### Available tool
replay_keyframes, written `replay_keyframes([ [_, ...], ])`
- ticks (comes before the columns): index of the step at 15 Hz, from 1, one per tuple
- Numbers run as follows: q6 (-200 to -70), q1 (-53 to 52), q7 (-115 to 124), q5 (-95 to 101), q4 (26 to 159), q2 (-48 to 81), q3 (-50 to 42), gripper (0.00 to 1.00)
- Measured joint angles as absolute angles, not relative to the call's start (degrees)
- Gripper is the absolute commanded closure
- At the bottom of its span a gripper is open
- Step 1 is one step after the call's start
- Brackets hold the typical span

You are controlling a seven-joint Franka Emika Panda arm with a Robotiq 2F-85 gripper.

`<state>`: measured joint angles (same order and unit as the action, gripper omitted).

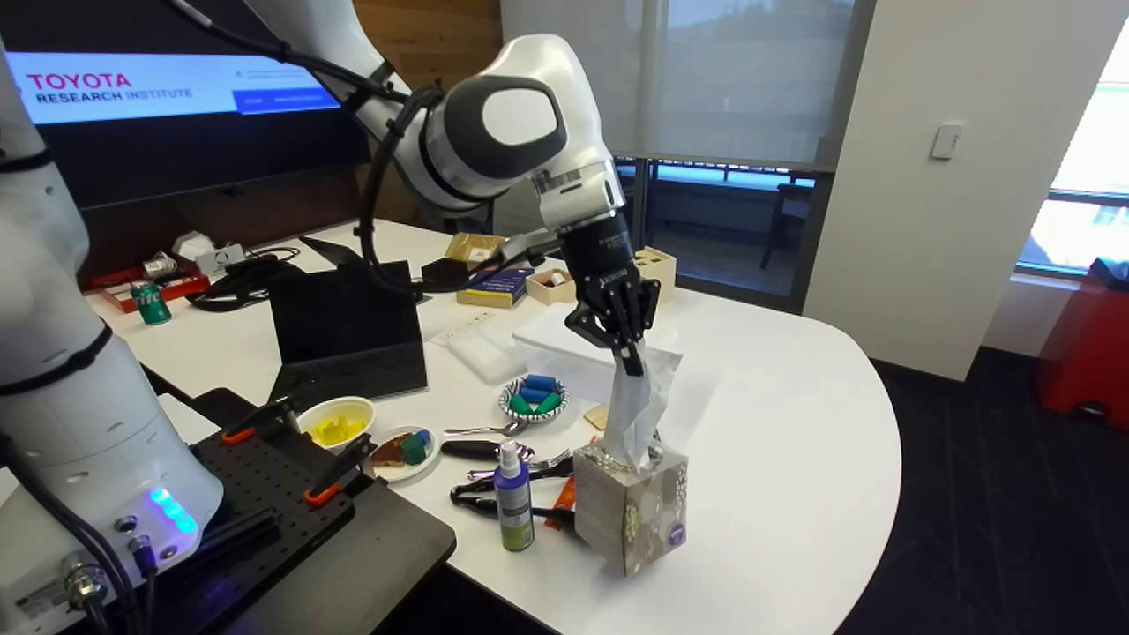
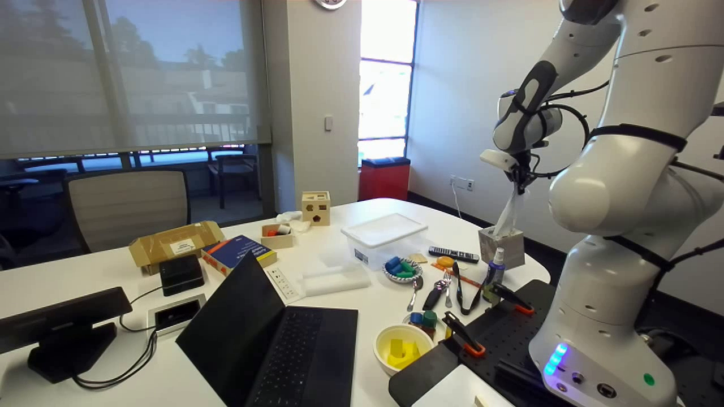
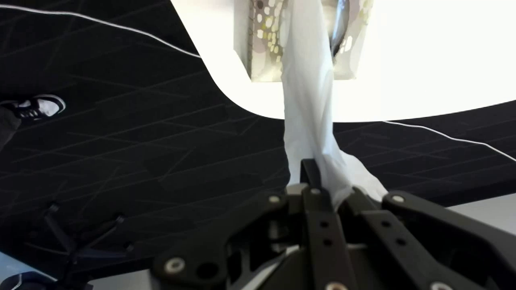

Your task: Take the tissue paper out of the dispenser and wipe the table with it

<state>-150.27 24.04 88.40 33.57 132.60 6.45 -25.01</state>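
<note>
Table bears dispenser with tissue paper protruding; bowl holds yellow pieces.

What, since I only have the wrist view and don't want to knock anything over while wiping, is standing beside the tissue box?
Observer: A purple-and-green spray bottle stands upright beside the dispenser in both exterior views.
Operator: My view cuts the dispenser off. Is the tissue paper fully out of it?
Observer: It doesn't look so: in both exterior views the tissue paper reaches right down to the dispenser's top.
Operator: Anything low nearby to steer around?
Observer: Yes: in an exterior view, a black remote control lies flat on the table, close to the dispenser.
</note>
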Motion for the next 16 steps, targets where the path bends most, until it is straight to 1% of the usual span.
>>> replay_keyframes([
  [4, -154.76, 23.94, 89.38, 29.11, 131.38, 12.70, -26.97, 1.00],
  [8, -156.50, 22.65, 89.39, 24.18, 129.51, 17.90, -29.69, 1.00],
  [16, -156.94, 19.03, 89.39, 17.57, 125.46, 21.82, -36.46, 1.00],
])
